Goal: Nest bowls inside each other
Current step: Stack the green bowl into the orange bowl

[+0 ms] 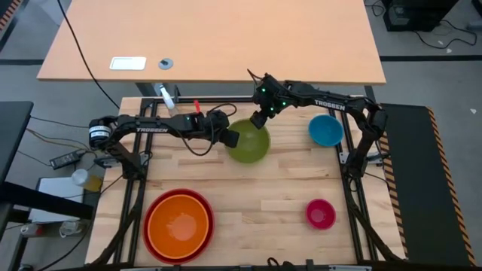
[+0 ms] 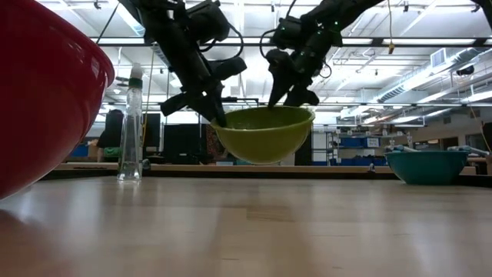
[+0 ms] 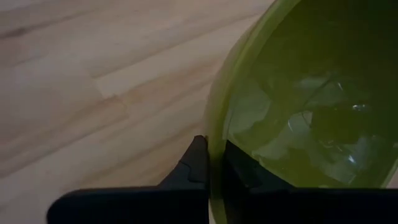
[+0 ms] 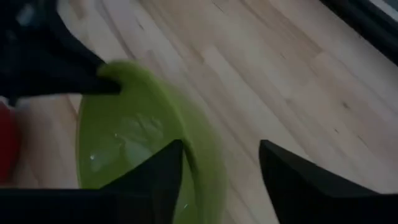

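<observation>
Handoff risk: green bowl is pinched at its rim by only the left gripper, right gripper spread apart, so it could tilt or slip.

Left gripper reaches inward, fingers pinched together; right gripper alongside, fingers spread apart.

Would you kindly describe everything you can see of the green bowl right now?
The green bowl is a round, smooth, glossy bowl, plastic by its look, olive-lime and empty. It is upright and lifted clear of the wooden table, in the back middle part, between the two arms. The left gripper is shut on its rim, one finger inside and one outside. The right gripper stands open astride the opposite rim, and I cannot tell if it touches. No other bowl touches it.
</observation>
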Controlling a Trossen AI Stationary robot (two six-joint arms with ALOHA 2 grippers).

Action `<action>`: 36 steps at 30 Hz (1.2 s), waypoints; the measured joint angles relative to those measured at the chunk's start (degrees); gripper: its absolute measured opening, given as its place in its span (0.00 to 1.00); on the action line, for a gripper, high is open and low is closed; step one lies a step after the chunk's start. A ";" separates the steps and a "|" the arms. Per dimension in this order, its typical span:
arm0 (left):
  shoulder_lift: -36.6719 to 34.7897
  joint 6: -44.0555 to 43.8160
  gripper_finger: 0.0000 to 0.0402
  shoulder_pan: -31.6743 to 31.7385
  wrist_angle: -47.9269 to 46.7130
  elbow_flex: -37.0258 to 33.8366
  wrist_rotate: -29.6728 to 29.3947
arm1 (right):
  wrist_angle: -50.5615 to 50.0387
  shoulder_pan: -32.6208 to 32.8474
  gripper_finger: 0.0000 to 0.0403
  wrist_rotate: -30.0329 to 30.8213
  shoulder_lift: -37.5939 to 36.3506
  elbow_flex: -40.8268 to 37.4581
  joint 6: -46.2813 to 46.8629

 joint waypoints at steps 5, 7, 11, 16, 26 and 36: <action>-1.63 2.52 0.03 0.41 -4.38 0.06 7.18 | 1.05 -2.11 0.67 -2.09 -1.95 1.05 -0.40; -3.40 3.89 0.03 0.44 -7.48 0.09 9.39 | 1.95 -2.96 0.70 -2.64 -3.34 1.05 -0.76; -9.84 8.46 0.03 0.46 -12.85 0.11 13.44 | 3.13 -4.59 0.71 -1.73 -6.31 1.07 -2.36; -19.01 12.50 0.03 0.04 -20.10 0.18 23.71 | 3.30 -6.73 0.69 2.34 -8.19 1.09 -4.57; -27.54 12.02 0.04 -14.84 -38.14 0.20 28.29 | 4.37 -8.11 0.66 2.30 -8.33 -1.94 -5.03; -26.03 13.68 0.05 -30.17 -41.23 0.16 26.06 | 4.56 -8.10 0.66 2.15 -8.29 -4.05 -4.92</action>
